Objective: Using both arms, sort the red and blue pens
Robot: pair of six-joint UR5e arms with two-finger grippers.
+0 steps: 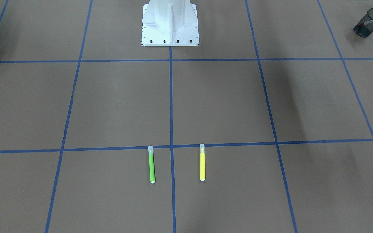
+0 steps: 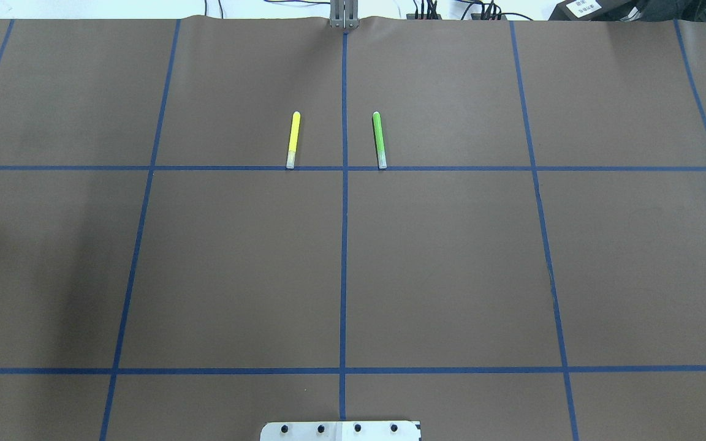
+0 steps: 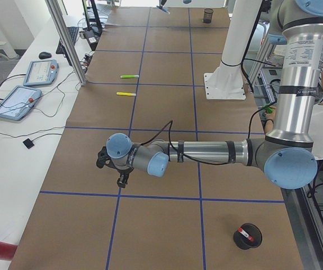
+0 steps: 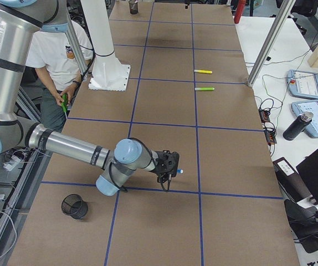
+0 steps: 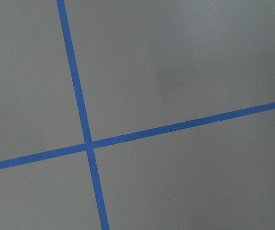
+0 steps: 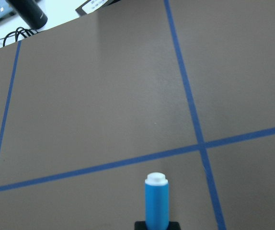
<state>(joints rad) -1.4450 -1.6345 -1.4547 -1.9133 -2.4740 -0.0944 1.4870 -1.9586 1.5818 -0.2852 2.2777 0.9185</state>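
While the right arm (image 4: 76, 147) stretches low across the near end of the counter (image 4: 225, 160) in the right-side view, the right fingers (image 4: 169, 160) are closed on the blue pen (image 6: 156, 203). Its pale end juts forward from them over bare brown surface. A black mesh cup (image 4: 70, 209) stands on the counter near that arm.

At the opposite end, the left arm (image 3: 206, 152) also reaches out low, and the left fingers (image 3: 122, 180) hang over the brown surface near a tape crossing. They are open, and the left wrist camera shows only bare counter and tape. The red pen (image 3: 245, 233) leans inside a second mesh cup (image 3: 255, 232) at this end, its red cap up at the rim.

Well apart from both arms, the green marker (image 2: 379, 139) and yellow marker (image 2: 292, 139) lie parallel on the far side from the white pedestal base (image 1: 170, 22). They sit one on each side of the centre line, pale caps at the cross line. A person (image 4: 59, 50) in a white shirt sits behind the pedestal.
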